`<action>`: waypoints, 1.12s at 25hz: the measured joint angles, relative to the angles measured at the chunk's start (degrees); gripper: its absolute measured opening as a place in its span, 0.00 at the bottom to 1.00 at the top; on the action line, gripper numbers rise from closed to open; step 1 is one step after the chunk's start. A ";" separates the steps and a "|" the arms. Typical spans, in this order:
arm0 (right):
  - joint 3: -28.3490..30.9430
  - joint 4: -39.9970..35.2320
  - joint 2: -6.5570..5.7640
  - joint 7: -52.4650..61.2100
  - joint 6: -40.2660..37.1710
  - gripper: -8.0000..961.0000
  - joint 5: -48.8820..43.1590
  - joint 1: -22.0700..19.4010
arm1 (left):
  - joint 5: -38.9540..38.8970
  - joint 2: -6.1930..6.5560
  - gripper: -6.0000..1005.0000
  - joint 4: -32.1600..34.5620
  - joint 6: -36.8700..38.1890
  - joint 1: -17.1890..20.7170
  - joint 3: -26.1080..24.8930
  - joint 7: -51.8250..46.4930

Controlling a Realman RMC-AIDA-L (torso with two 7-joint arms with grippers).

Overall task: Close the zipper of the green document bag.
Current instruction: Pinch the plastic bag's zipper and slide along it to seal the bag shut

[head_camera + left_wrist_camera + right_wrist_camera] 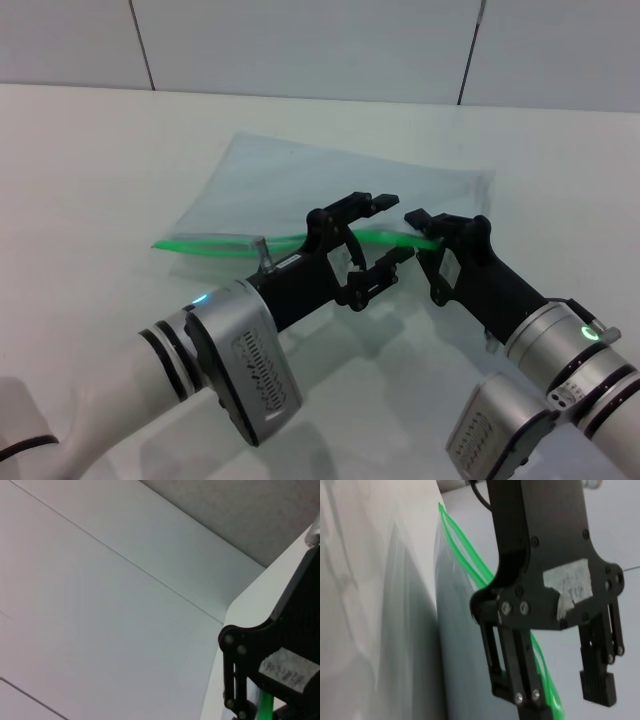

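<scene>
The green document bag (340, 185) looks like thin, translucent, smooth plastic, faintly creased, with a glossy bright green plastic zipper (215, 243) along its near edge. Beneath the bag, the desk (90, 170) is matt, smooth white.

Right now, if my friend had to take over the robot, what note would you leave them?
Left gripper: open, straddling the zipper near its right end.
Right gripper: at the zipper beside the left one; whether it is gripping cannot be told.
The green document bag is on the white table, green edge held up nearest the robot.
Done: both arms are at the zipper.
Left: the strip's two tracks still gape apart at its left end, so it needs closing.
</scene>
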 joint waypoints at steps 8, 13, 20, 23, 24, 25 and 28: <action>0.00 0.00 0.02 -0.02 0.02 0.06 -0.09 0.00 | 0.19 -0.01 0.60 -0.02 -0.23 -0.32 0.14 -0.02; 0.01 0.00 0.01 -0.03 0.02 0.06 -0.09 0.00 | 0.39 -0.01 0.58 -0.03 -0.30 -0.39 0.56 0.02; 0.02 0.00 0.01 -0.09 0.02 0.06 -0.07 0.05 | 0.44 -0.01 0.42 0.07 -0.36 -0.45 0.63 0.06; 0.00 0.00 0.01 -0.11 0.02 0.06 -0.07 0.07 | 0.44 -0.01 0.32 0.16 -0.36 -0.45 0.62 0.07; 0.00 0.00 0.01 -0.11 0.02 0.06 -0.07 0.07 | 0.45 -0.01 0.32 0.17 -0.41 -0.45 0.62 0.07; 0.00 0.00 0.01 -0.11 0.02 0.06 -0.07 0.07 | 0.45 -0.01 0.31 0.17 -0.47 -0.47 0.62 0.07; 0.00 0.00 0.01 -0.11 0.05 0.06 -0.08 0.07 | 0.52 -0.01 0.29 0.20 -1.66 -0.81 0.64 0.08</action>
